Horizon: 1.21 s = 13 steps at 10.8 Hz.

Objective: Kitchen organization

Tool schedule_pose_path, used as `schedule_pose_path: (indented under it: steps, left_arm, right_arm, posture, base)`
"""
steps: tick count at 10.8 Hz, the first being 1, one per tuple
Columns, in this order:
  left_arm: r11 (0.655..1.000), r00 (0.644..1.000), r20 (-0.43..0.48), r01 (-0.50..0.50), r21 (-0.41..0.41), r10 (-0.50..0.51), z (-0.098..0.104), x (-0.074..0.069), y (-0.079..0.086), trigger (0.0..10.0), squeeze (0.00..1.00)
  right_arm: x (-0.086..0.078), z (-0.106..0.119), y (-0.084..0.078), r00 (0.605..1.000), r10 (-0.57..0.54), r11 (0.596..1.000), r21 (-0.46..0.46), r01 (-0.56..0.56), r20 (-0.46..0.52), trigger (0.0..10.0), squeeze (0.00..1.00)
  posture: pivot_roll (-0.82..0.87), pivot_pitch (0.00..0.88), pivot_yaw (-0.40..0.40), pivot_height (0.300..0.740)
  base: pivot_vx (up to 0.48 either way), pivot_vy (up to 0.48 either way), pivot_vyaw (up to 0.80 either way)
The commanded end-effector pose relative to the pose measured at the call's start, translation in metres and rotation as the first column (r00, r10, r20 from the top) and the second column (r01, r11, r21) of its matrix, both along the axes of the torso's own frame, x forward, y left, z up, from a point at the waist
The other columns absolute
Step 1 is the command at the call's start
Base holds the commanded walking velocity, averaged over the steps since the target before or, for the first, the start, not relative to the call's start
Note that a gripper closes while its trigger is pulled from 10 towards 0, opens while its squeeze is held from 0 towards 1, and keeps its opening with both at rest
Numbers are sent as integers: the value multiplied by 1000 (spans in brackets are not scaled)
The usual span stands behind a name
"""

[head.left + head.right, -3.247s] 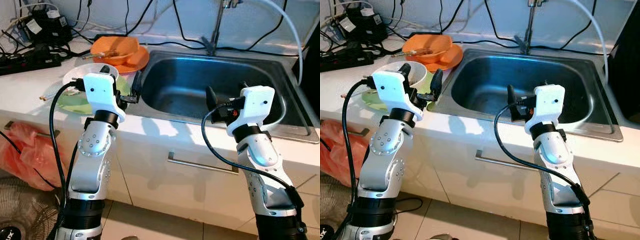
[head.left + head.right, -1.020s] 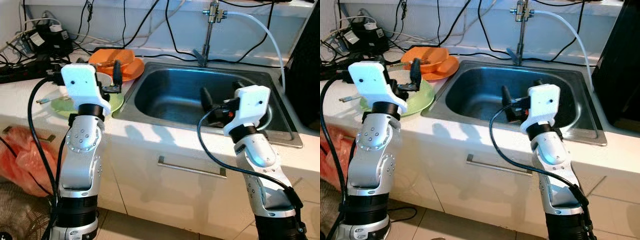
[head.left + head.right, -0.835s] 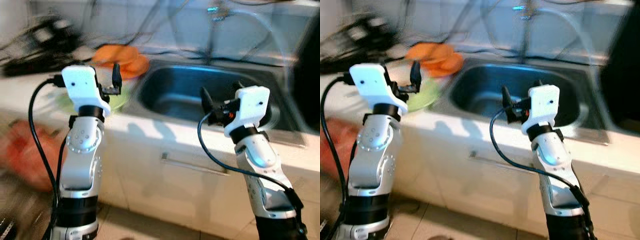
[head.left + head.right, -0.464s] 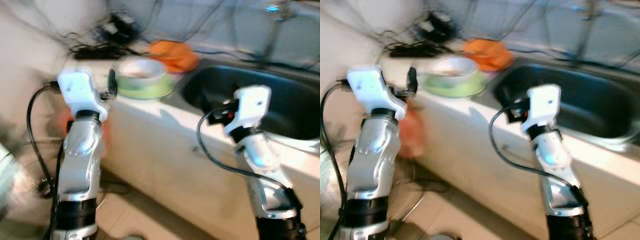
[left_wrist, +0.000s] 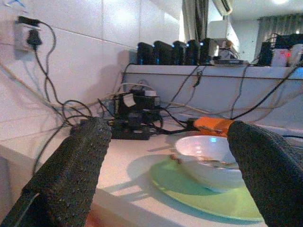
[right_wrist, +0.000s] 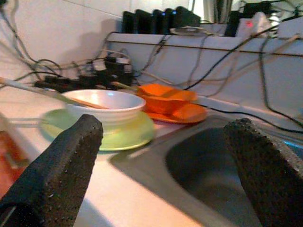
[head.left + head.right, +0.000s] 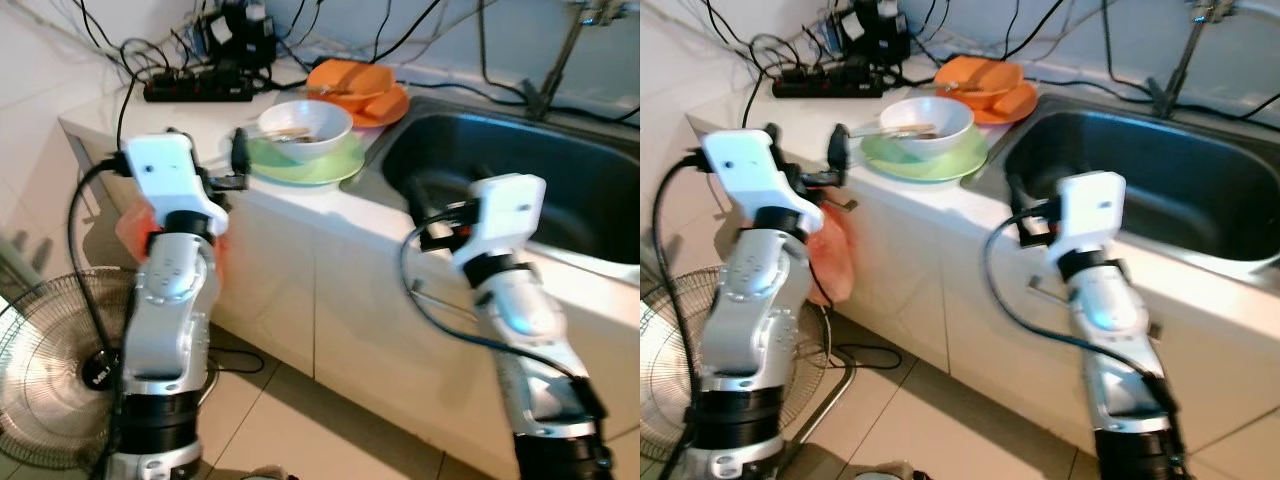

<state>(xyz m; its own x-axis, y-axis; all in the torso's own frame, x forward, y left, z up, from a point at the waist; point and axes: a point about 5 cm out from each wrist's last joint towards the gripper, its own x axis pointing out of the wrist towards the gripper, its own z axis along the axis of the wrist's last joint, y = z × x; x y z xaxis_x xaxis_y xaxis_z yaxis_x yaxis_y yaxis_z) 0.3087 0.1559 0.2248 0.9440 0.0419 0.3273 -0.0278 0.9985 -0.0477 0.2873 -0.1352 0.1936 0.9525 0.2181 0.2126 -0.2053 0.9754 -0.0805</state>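
Note:
A white bowl (image 7: 305,121) with chopsticks (image 6: 33,89) in it stands on a green plate (image 7: 300,165) on the counter, left of the steel sink (image 7: 520,165). Behind them an orange bowl (image 7: 350,77) rests on an orange plate (image 7: 385,103). My left gripper (image 5: 165,137) is open and empty, held level in front of the counter's left part and facing the white bowl. My right gripper (image 6: 163,135) is open and empty too. It hovers at the counter's front edge by the sink's near left corner, and one black finger (image 7: 420,190) shows against the basin.
A black power strip (image 7: 195,92) and tangled cables lie at the counter's back left. The faucet (image 7: 548,90) stands behind the sink. An orange plastic bag (image 7: 830,255) hangs on the cabinet front. A floor fan (image 7: 45,370) stands at the lower left on the tiled floor.
The camera has swung left and back from the counter, so the counter's left end and the fan now show. Both arms keep their raised pose and both grippers stay open.

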Motion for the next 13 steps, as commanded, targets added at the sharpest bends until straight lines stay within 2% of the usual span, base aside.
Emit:
schedule_pose_path:
  steps: [1, 4, 8, 10, 13]
  left_arm:
    - [1000, 1000, 25, 17, 2, -17, 5, 0, -5, 10000, 0]
    - [999, 998, 16, 52, 10, -53, 3, 2, -9, 10000, 0]
    - [999, 999, -1, 52, -7, -52, 1, 5, -6, 10000, 0]
    - [999, 999, -4, 45, -11, -45, 2, 6, -5, 10000, 0]
    - [1000, 1000, -15, 27, -13, -27, 0, 6, -2, 10000, 0]
  right_arm:
    - [-1, 3, -4, 1000, -10, 1000, -7, 10, 10, 10000, 0]
    - [0, 6, -5, 1000, -16, 1000, 13, 16, 16, 10000, 0]
    - [0, 5, -5, 1000, -19, 1000, 15, 19, 8, 10000, 0]
    - [0, 4, -5, 1000, -22, 1000, 15, 22, 8, 10000, 0]
    - [0, 4, -5, 1000, -22, 1000, 11, 22, 10, 10000, 0]
  posture:
    - [99, 0, 43, 740]
    - [96, 0, 42, 740]
    - [96, 0, 44, 740]
    - [95, 0, 46, 740]
    - [97, 0, 45, 740]
  base:
    - [0, 0, 0]
    - [0, 0, 0]
    - [0, 0, -759]
    - [0, 0, -213]
    - [0, 439, 0]
